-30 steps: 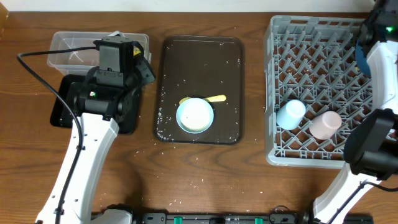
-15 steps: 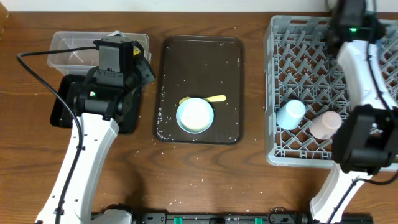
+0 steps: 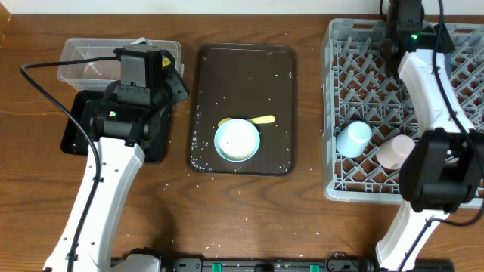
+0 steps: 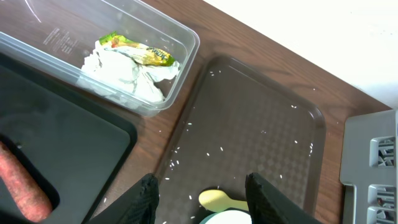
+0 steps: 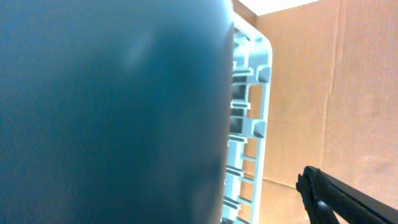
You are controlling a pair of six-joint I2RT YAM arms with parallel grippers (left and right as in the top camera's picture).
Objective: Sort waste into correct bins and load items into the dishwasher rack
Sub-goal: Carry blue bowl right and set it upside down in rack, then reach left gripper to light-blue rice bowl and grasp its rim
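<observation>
The dishwasher rack lies under the right gripper, which hangs over its far edge. In the right wrist view the dark blue bowl sits right against the camera and fills most of the view. One black finger shows at the lower right, apart from the bowl's edge. The other finger is hidden, but this gripper is spread wide.

The brown serving tray lies straight ahead of the left gripper, whose fingers are part open with nothing between them. The black tray sits to the left of those fingers, and the clear tub is beyond it, further ahead. The white bowl rests on the serving tray to the right of the left gripper.

The light blue cup and pink cup lie in the rack, well apart from the right gripper, on the side toward its arm's base.

The crumpled paper with a yellow-green wrapper lies inside the tub. The yellow spoon lies on the serving tray, just beside the bowl. The carrot stick lies on the black tray, far left of the fingers. Rice grains dot the serving tray and the table.
</observation>
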